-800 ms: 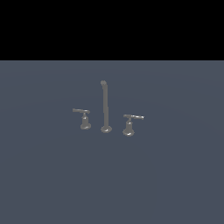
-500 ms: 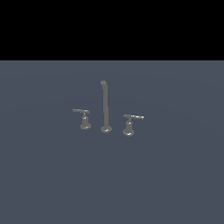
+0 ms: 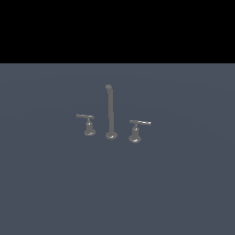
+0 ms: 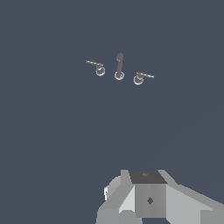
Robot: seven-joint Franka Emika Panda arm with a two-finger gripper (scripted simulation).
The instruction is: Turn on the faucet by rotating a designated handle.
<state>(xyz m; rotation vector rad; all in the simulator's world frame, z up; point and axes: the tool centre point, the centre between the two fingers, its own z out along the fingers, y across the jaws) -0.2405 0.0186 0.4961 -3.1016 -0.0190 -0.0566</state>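
Observation:
The faucet is a small grey three-piece set on a dark floor, in the middle of the exterior view. Its tall thin spout (image 3: 110,112) stands between two lever handles. The handle (image 3: 87,124), smaller and duller, stands on the exterior view's left, its bar pointing left. The larger, brighter handle (image 3: 137,130) is on the right. In the wrist view the spout (image 4: 119,68), the handle (image 4: 98,68) and the brighter handle (image 4: 141,78) lie far ahead. Only the grey body of my gripper (image 4: 148,199) shows there, far from the faucet. Its fingers are hidden.
A flat dark blue-grey floor (image 3: 183,183) spreads all around the faucet. A black band fills the top of the exterior view. The arm does not show in the exterior view.

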